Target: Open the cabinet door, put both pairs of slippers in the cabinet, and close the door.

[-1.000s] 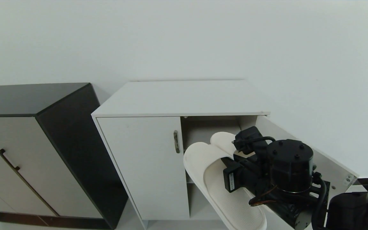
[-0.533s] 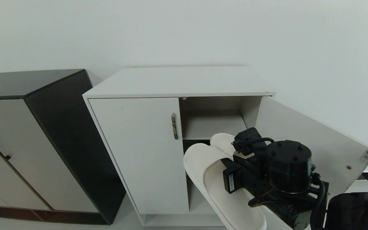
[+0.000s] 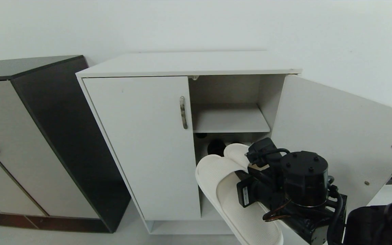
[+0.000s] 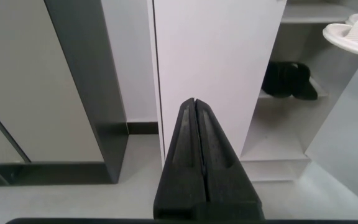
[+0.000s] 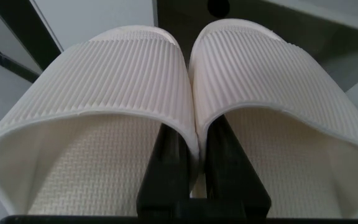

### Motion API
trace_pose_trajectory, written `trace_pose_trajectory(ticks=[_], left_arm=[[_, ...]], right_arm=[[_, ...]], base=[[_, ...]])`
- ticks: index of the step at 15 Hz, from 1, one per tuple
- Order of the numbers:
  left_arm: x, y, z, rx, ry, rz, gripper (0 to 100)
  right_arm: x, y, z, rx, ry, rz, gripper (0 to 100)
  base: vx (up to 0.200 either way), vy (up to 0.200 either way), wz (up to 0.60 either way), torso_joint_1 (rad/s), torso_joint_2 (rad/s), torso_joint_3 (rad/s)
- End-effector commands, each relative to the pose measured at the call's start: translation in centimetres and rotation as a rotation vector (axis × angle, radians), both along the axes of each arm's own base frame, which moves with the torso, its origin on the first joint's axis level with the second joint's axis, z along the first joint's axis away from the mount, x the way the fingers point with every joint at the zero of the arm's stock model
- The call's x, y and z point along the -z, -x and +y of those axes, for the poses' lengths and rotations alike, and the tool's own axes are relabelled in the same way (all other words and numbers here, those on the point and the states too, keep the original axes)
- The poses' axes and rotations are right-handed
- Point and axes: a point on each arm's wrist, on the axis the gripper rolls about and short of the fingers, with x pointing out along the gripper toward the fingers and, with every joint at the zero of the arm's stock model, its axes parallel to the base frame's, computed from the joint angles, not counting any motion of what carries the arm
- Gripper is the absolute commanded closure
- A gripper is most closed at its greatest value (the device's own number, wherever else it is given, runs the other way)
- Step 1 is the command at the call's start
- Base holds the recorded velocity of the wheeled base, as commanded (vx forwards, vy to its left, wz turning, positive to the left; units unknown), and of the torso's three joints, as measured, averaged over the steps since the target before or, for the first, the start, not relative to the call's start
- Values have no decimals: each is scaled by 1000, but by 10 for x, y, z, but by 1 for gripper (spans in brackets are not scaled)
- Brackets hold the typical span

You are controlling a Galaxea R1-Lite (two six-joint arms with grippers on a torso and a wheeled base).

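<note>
Plain white wall (image 3: 196, 23) backs a white cabinet (image 3: 189, 63) whose right-hand door (image 3: 335, 126) is swung wide, while its left-hand door (image 3: 141, 143) stays closed beside a dark cabinet (image 3: 56, 136).

Inside the opening, the upper shelf (image 3: 228, 119) is bare. A pair of black slippers (image 4: 289, 79) sits toward the back of the shelf below it.

The right gripper (image 5: 199, 163) is clamped on the pair of white slippers (image 3: 226, 183), pinching their two inner side walls together so the pair hangs side by side, soles down. Their straps are at the gripper. Their toes point forward and a little to the left, ending just in front of the cabinet's front edge, close to the free edge of the closed door.

So the opening lies straight ahead of the toes, and the slippers' long axis already runs nearly into it. By my reading, the coming push goes forward along that axis, with a slight swing to the right to keep the toes off the closed door. Which shelf the toes line up with I cannot tell.

The left gripper (image 4: 195, 109) is closed with nothing in it. It sits low and faces the closed door, so the right arm is the nearer one.
</note>
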Motion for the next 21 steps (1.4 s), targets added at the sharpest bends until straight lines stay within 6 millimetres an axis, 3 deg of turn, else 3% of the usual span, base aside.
trace_pose_trajectory(ticks=[1,6,14,17,21], left_arm=[[0,0,0,-1,0,1,100],[0,0,0,-1,0,1,100],[0,0,0,-1,0,1,100],[0,0,0,-1,0,1,100],[0,0,0,-1,0,1,100]], right_arm=[[2,0,1,0,3,2,100],[2,0,0,-1,1,3,100],[6,-4,5,-1,2,-44,100],[-15,-13,23,130,0,26,100],[-66,-5,45,293,-28,139,100]], base=[[0,0,0,-80,442,364],[0,0,0,-27,364,334],[0,0,0,-1,23,20],[0,0,0,0,0,0],[0,0,0,0,0,0]])
